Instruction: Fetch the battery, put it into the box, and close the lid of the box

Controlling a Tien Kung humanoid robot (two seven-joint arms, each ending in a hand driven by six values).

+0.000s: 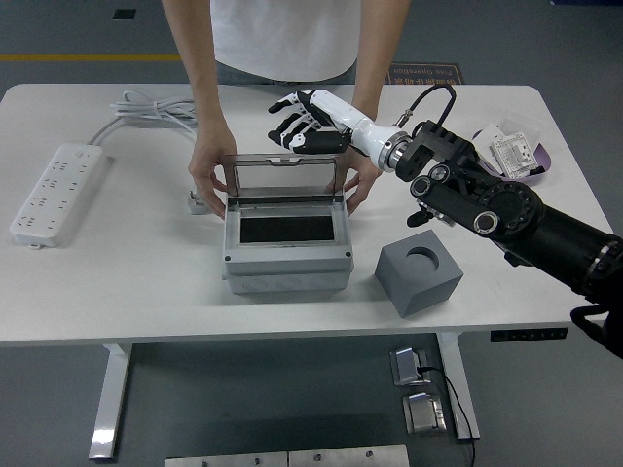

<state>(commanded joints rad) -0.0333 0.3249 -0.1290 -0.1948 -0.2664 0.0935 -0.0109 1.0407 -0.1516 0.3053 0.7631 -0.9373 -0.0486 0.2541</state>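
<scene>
Floor point(78, 34): dark grey and smooth, evenly lit, no hard shadows.
Floor marking: a yellow line point(92, 57) runs across the floor beyond the table's far edge.
Table point(117, 282): white rectangular top with rounded corners.
Table legs: white leg point(109, 399) at the left, another leg point(458, 384) at the right.
Under the table: metal plates point(287, 456) on the floor at the bottom edge.

Grey box point(286, 255) mid-table, dark interior showing, clear hinged lid point(284, 174) standing upright at its far edge
</scene>
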